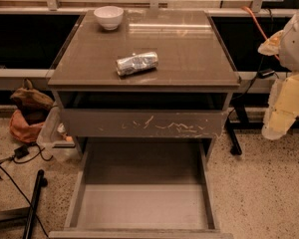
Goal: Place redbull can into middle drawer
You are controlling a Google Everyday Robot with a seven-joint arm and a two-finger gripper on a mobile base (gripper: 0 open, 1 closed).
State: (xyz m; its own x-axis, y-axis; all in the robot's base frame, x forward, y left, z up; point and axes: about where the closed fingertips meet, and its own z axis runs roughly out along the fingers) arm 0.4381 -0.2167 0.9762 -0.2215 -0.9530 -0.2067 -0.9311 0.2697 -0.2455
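Camera view: looking down on a square grey-brown desk (189, 54) with a glossy top. Finding the slim, shiny silver metal redbull can (136, 63) with darker bluish patches lying on its side near the middle of that top, pointing roughly from 9 to 3 o'clock with the right end a little higher in the picture. Noting a small round white bowl (108, 17) standing upright at about 11 o'clock from the can, well apart from it, near the far left corner of the desk. Seeing, under the top, a grey drawer front panel with pale scratches (144, 124). Seeing, at 6 o'clock from that panel, the wide shallow grey-brown drawer (139, 205) standing pulled out toward the camera, showing low side walls and a plain smooth grey floor, and not yet holding the can. Picking out the robot's white and cream arm (291, 83) hanging at 3 o'clock from the desk, beyond the right edge, with the hand (275, 128) at the lower end, higher than the desk top, well apart from the can and touching none of these things. Finding the hand open. Spotting, on the speckled floor (259, 193) at 9 o'clock from the drawers, an orange-brown cloth bag (26, 114), a clear plastic box (54, 139) just beside the desk, and black cables (10, 159).
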